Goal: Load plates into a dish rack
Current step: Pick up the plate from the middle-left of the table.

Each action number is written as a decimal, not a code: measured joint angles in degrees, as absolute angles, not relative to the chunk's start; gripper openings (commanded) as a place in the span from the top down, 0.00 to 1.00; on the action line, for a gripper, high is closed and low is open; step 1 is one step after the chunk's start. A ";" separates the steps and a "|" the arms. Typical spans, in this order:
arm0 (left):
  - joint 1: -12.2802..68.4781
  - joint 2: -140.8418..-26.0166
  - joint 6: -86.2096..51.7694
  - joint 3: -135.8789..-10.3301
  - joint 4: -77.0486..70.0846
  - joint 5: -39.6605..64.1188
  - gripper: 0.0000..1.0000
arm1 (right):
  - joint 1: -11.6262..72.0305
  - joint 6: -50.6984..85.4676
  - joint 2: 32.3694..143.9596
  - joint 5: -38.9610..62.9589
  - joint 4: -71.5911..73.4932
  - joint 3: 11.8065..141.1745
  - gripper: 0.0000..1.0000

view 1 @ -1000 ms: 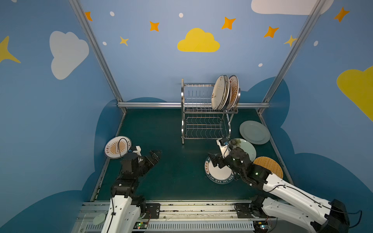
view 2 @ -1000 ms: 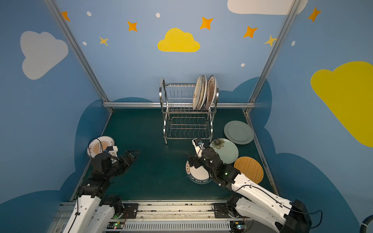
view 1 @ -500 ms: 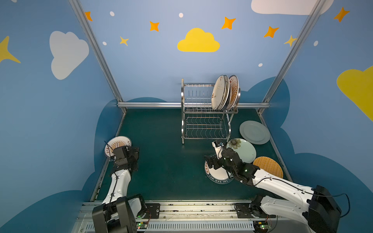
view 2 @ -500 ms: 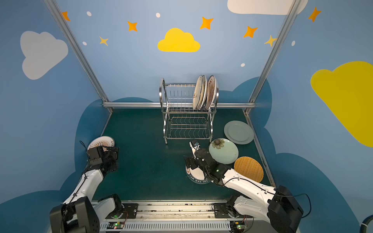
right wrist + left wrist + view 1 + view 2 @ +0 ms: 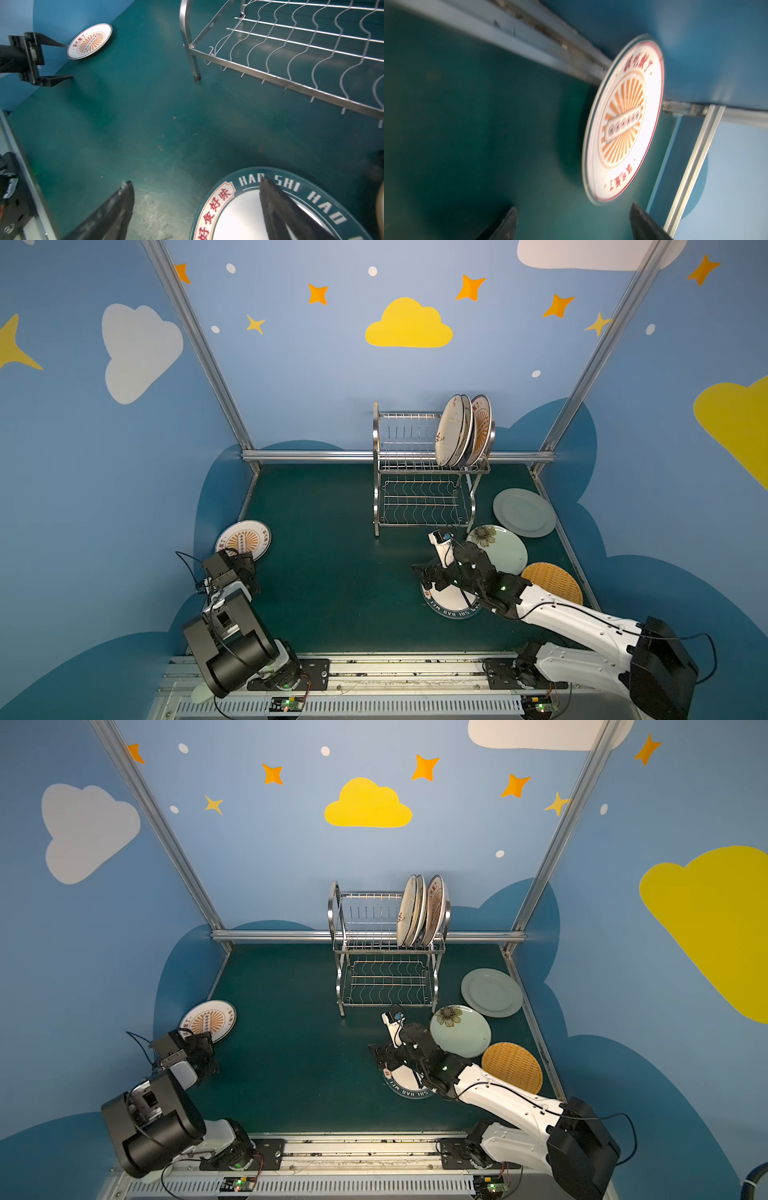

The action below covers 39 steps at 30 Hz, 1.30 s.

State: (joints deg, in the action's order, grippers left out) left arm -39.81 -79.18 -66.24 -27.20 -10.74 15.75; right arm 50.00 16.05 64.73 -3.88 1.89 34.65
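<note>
L tool (image 5: 573, 207) is being held w/ fingers apart, nothing betw. them, pointed at the sunburst plate (image 5: 244, 538), which is lying at the left edge of the surface (image 5: 332, 564). R tool (image 5: 195, 180) is being held wide apart too, straddling the rim of the lettered plate (image 5: 239, 207): one finger over the plate, the other over bare surface. In the dish rack (image 5: 376, 472), upper tier, right end, three plates (image 5: 461, 431) are being carried upright. Near the rack's right side, a pale green plate (image 5: 524, 512), flower plate (image 5: 498, 549) & woven plate (image 5: 552, 583) are lying flat.
</note>
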 measured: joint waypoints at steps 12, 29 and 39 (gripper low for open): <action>-42.37 -92.58 -65.39 -32.14 -21.87 23.59 0.53 | 50.00 15.79 65.49 -2.46 1.91 34.65 0.09; -42.96 -99.74 -66.50 -32.84 -31.33 28.80 0.96 | 50.00 15.18 65.71 -2.48 1.89 34.72 0.09; -36.67 -95.31 -70.96 -32.77 -29.74 31.27 0.96 | 50.02 15.07 66.41 -2.46 1.69 35.38 0.09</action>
State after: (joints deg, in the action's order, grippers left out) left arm -36.67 -95.31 -70.96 -32.77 -29.74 31.27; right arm 50.02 15.07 66.41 -2.46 1.69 35.38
